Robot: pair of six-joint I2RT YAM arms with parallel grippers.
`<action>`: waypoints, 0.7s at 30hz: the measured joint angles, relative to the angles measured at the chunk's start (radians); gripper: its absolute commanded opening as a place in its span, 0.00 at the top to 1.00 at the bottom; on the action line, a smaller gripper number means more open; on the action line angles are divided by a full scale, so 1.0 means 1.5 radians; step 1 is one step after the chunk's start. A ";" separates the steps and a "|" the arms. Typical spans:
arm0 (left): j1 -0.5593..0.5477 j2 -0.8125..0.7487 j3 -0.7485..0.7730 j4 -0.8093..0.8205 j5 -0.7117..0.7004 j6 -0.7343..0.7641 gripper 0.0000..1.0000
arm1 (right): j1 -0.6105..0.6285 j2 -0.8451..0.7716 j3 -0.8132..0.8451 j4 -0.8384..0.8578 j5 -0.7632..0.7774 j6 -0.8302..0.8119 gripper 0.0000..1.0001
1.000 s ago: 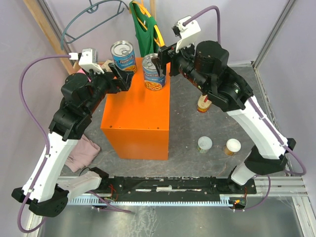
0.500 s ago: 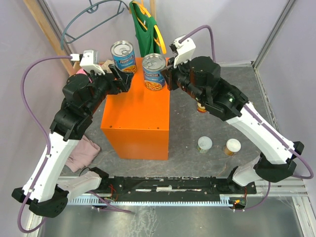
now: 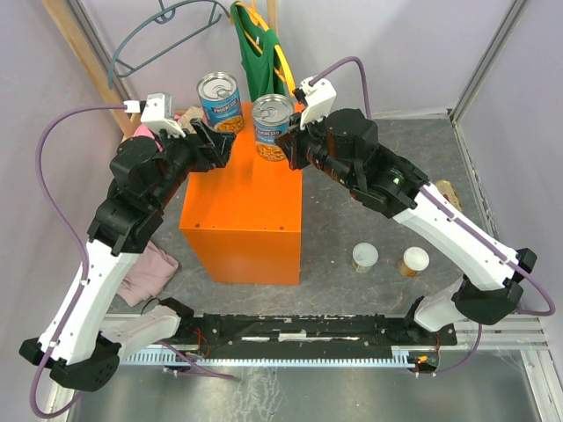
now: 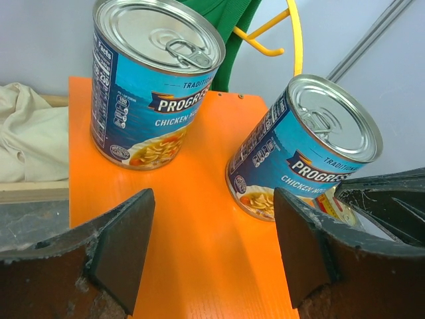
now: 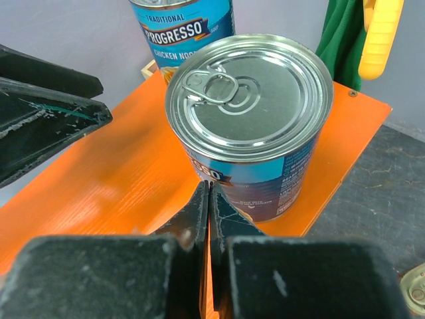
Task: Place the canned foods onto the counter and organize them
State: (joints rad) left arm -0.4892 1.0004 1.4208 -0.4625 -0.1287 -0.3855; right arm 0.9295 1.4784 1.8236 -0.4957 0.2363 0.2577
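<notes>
Orange counter bears two blue cans — seemingly upright.

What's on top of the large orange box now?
Two tall blue-labelled cans, upright at the far end. From overhead, the left gripper covers part of the top's left edge.

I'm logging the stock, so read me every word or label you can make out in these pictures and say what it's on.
"PROGRESSO", "TRADITIONAL", "CHICKEN NOO" (cut off): back blue can on the orange counter.
"PROGRES", "TRADITIONAL", "CHICKEN" (partly hidden): front blue can.
Fine print on both cans' sides: too small to read.
Two small white-lidded cans: labels unreadable.
</notes>
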 measured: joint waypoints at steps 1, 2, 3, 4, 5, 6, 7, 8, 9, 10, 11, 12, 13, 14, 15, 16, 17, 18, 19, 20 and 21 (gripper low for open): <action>0.000 0.000 -0.001 0.000 0.000 -0.003 0.22 | 0.000 0.000 -0.001 0.004 0.000 0.000 0.99; 0.000 0.000 -0.002 0.001 0.000 -0.005 0.22 | 0.000 0.000 -0.002 0.007 0.000 0.000 0.99; 0.000 0.000 -0.004 0.000 0.000 -0.006 0.22 | 0.001 0.001 -0.003 0.010 0.000 0.000 0.99; 0.000 0.000 -0.006 0.000 0.000 -0.007 0.22 | 0.001 0.002 -0.003 0.013 0.000 -0.001 0.99; 0.000 0.000 -0.007 0.000 0.000 -0.008 0.22 | 0.001 0.003 -0.003 0.016 0.000 -0.001 0.99; 0.000 0.000 -0.008 0.000 0.000 -0.008 0.22 | 0.000 0.005 -0.003 0.019 0.000 -0.001 0.99; 0.000 0.000 -0.010 0.000 0.000 -0.008 0.22 | 0.000 0.007 -0.003 0.022 0.000 -0.001 0.99; 0.000 0.000 -0.011 0.000 0.000 -0.009 0.22 | -0.002 0.009 -0.003 0.025 -0.001 -0.001 0.99; 0.000 0.000 -0.012 0.001 0.000 -0.009 0.22 | -0.003 0.011 -0.003 0.028 -0.003 -0.001 0.99; 0.000 0.000 -0.013 0.001 0.000 -0.009 0.23 | -0.005 0.013 -0.003 0.031 -0.005 -0.001 0.99; 0.000 0.000 -0.014 0.001 0.000 -0.009 0.23 | -0.007 0.016 -0.003 0.033 -0.007 -0.001 0.99; 0.000 0.000 -0.014 0.001 0.000 -0.009 0.23 | -0.011 0.020 -0.003 0.034 -0.010 -0.001 0.99; 0.000 0.000 -0.014 0.001 0.000 -0.009 0.23 | -0.014 0.024 -0.003 0.036 -0.013 0.000 0.99; 0.000 0.000 -0.014 0.001 0.000 -0.009 0.23 | -0.018 0.028 -0.003 0.038 -0.013 -0.001 0.99; 0.000 0.000 -0.014 0.001 0.000 -0.009 0.23 | -0.021 0.032 -0.003 0.039 -0.017 -0.001 0.99; 0.000 0.000 -0.014 0.002 0.000 -0.010 0.23 | -0.024 0.036 -0.003 0.041 -0.017 0.000 0.99; 0.000 0.000 -0.016 0.005 0.000 -0.010 0.23 | -0.028 0.040 -0.003 0.043 -0.020 0.000 0.99; 0.000 0.000 -0.017 0.006 0.000 -0.009 0.23 | -0.032 0.044 -0.003 0.045 -0.021 0.000 0.99; 0.000 0.000 -0.018 0.006 0.000 -0.010 0.23 | -0.035 0.048 -0.003 0.046 -0.022 -0.001 0.99; 0.000 0.000 -0.020 0.006 0.000 -0.010 0.23 | -0.039 0.051 -0.002 0.047 -0.024 0.000 0.99; 0.000 0.000 -0.022 0.007 0.000 -0.010 0.23 | -0.041 0.054 -0.002 0.047 -0.025 0.000 0.99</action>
State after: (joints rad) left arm -0.4892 1.0004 1.3876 -0.4522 -0.1287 -0.4000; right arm 0.8673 1.5600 1.8214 -0.4248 0.1993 0.2573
